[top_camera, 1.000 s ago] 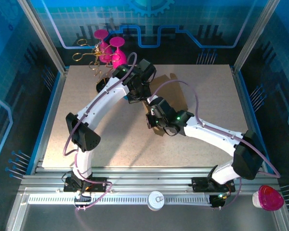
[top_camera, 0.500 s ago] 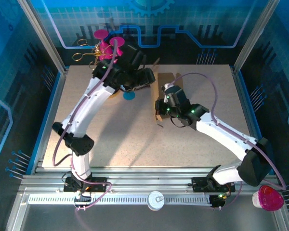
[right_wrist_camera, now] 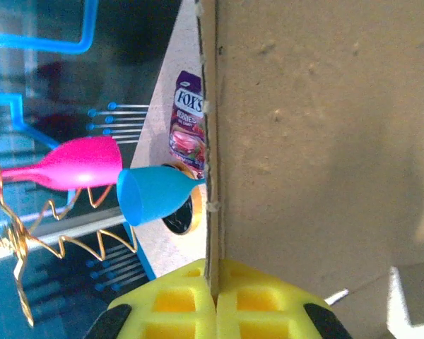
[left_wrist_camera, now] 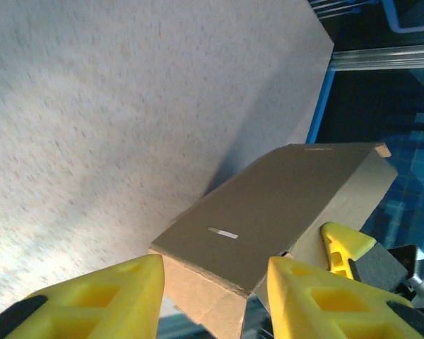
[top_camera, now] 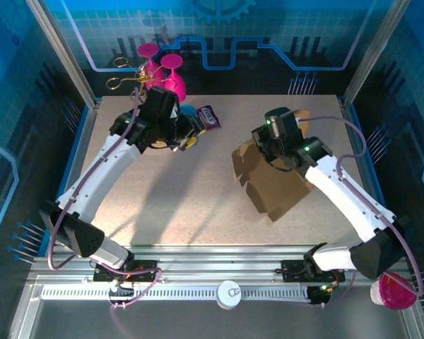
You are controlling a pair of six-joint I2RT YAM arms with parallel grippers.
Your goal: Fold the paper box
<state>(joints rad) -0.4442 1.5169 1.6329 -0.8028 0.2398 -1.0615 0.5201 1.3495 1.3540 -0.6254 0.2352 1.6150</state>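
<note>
The paper box (top_camera: 272,180) is right of centre over the table (top_camera: 198,212), an edge pinched in the closed right gripper (right_wrist_camera: 215,293). Well apart, left of centre: a purple packet (right_wrist_camera: 187,123) reading "FOX'S", a blue cup (right_wrist_camera: 159,198), pink goblets (top_camera: 175,85), and the left gripper (top_camera: 189,138), jaws apart, empty

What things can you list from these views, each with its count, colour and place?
paper box: one, brown, right of table centre
snack packet: one, purple, table's far side
cup: one, blue, beside the packet
goblets: two, pink, far left corner
wire stand: one, gold, beside the goblets
tub: one, pink, near right corner
tin: one, white, near rail
table: one, speckled beige
left gripper: one, yellow fingers, open, left of centre
right gripper: one, yellow fingers, shut on the paper box
</note>
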